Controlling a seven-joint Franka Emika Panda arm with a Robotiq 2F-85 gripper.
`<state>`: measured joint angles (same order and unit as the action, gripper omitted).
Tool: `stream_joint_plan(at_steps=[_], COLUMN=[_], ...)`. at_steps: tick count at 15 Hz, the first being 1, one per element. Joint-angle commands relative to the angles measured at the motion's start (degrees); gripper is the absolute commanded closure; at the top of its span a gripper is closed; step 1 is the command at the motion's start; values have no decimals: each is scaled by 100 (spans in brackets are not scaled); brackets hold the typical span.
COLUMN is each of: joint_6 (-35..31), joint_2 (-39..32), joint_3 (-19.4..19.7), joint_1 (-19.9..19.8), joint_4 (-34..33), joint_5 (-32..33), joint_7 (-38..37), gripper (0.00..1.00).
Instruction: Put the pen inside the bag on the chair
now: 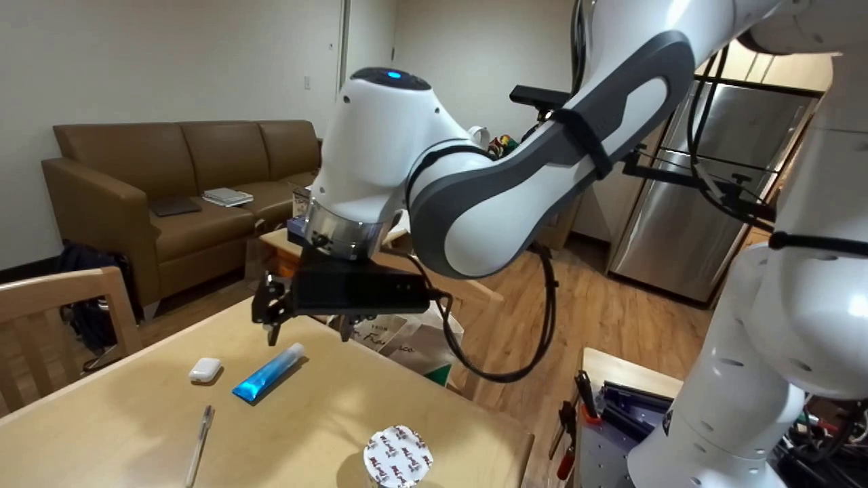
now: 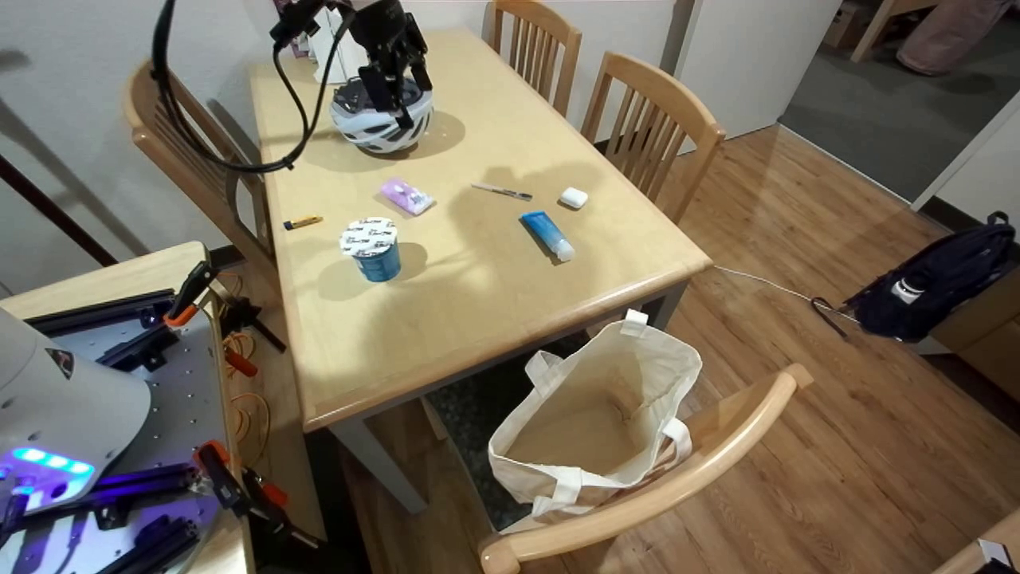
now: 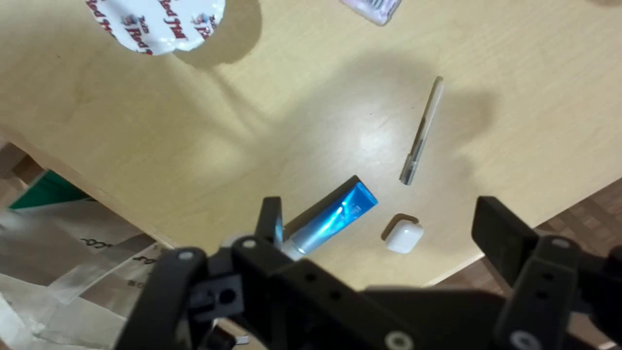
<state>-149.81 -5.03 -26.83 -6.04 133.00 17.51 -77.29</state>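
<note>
One slim, translucent plastic pen lies flat on the pale wooden counter, near but touching neither the shiny blue squeeze tube nor the small, rounded white case. Black and two-fingered, the tool hangs above the counter with its jaws well apart, and the white case shows between them in the wrist view. In an exterior view, a cream cloth tote bag stands open-topped on a wooden chair with a curved back, at the counter's end, well apart from the pen.
</note>
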Motion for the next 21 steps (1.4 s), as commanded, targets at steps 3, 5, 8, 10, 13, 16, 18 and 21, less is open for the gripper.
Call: stream_joint_plan(at_steps=[3, 5, 8, 10, 13, 16, 18, 21], joint_6=[-843, -768, -626, -617, -507, -112, 30, -166], joint_2=[-1563, -2034, -1889, -2021, -1898, -2033, -2322, -2919], joint_3=[838, 113, 764, 991, 1352, 2469, 2728, 2446], joint_1=[1110, 592, 1300, 1519, 1828, 2644, 2790, 2510], joint_4=[-1270, -1579, -1473, -1555, -1537, -1782, -2142, -2744], joint_5=[-1046, -1577, -2206, -2402, -2099, -1144, -941, -1385], joint_7=[1943, 2653, 3018, 3168, 2865, 2025, 1989, 2617], gripper=[0, 0, 0, 0, 0, 0, 0, 0])
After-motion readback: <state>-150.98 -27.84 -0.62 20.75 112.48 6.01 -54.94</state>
